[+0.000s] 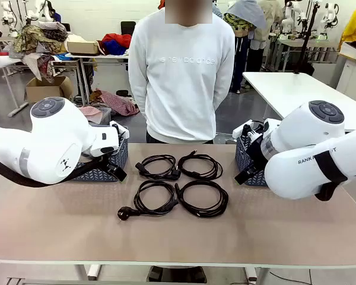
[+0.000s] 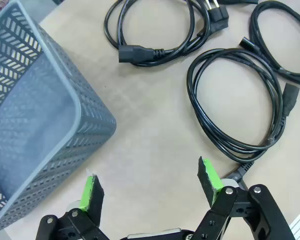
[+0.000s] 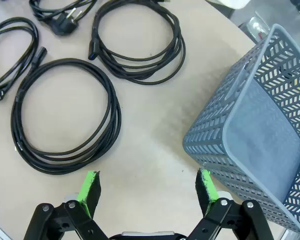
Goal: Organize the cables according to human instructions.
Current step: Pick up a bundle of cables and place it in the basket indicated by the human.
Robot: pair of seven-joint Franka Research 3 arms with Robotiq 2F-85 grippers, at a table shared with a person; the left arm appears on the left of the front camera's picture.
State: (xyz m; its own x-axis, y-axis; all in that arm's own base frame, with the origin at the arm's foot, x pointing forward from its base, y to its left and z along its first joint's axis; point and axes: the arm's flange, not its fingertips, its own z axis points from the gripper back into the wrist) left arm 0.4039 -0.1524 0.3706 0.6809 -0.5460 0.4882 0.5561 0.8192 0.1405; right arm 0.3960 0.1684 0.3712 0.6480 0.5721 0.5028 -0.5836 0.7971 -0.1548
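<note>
Nothing sorted yet: four cables (image 1: 175,173) lie coiled mid-table (image 1: 59,225) between two baskets (image 1: 120,157) near the far edge; left hand (image 2: 149,176) and right hand (image 3: 147,176) hover empty, fingers apart

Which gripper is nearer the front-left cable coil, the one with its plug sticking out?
Left. The left gripper hovers on that coil's side; the right gripper is past the other coils.

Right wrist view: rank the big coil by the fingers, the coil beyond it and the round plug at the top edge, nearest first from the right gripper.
1. big coil, just ahead of the right gripper, toward picture left.
2. second coil, farther ahead, top centre.
3. round plug, top edge, upper left.
</note>
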